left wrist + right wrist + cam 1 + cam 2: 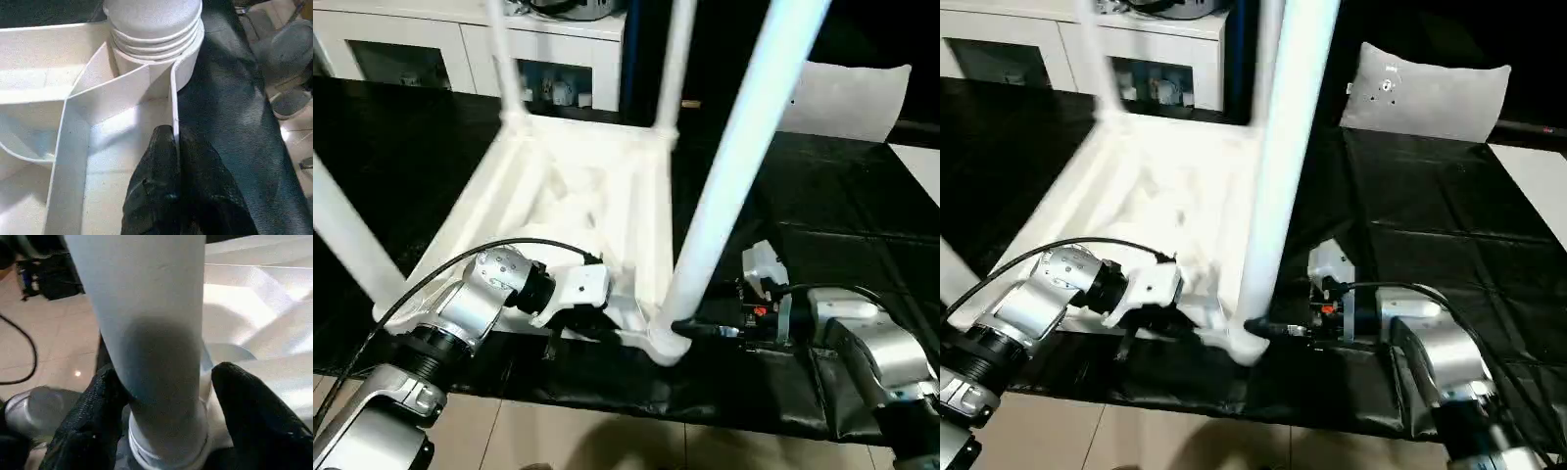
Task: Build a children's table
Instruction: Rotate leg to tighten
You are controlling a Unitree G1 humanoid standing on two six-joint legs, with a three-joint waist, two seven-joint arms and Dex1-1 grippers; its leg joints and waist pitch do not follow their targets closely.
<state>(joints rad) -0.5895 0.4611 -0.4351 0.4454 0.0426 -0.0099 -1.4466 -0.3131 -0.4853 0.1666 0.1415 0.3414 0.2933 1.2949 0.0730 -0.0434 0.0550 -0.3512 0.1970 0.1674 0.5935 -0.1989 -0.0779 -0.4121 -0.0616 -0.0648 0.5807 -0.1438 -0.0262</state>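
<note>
The children's table lies upside down on the black cover, its ribbed white underside [578, 196] facing up and several white tube legs standing in the corner sockets. The nearest leg [734, 166] rises from the front right socket [668, 345]. My left gripper [175, 142] is shut on the thin upright rim wall [172, 98] of the top, just beside that socket. My right gripper [166, 372] straddles the base of the nearest leg [151, 333]. Its jaws are open: one finger [98, 401] touches the tube and the other [244, 401] stands slightly off it.
A white-grey cushion [1425, 93] lies at the back right. A flat white board [920, 176] shows at the right edge. White cabinets [460, 49] stand behind. The table's front edge [636, 406] runs just under both grippers, with tiled floor below.
</note>
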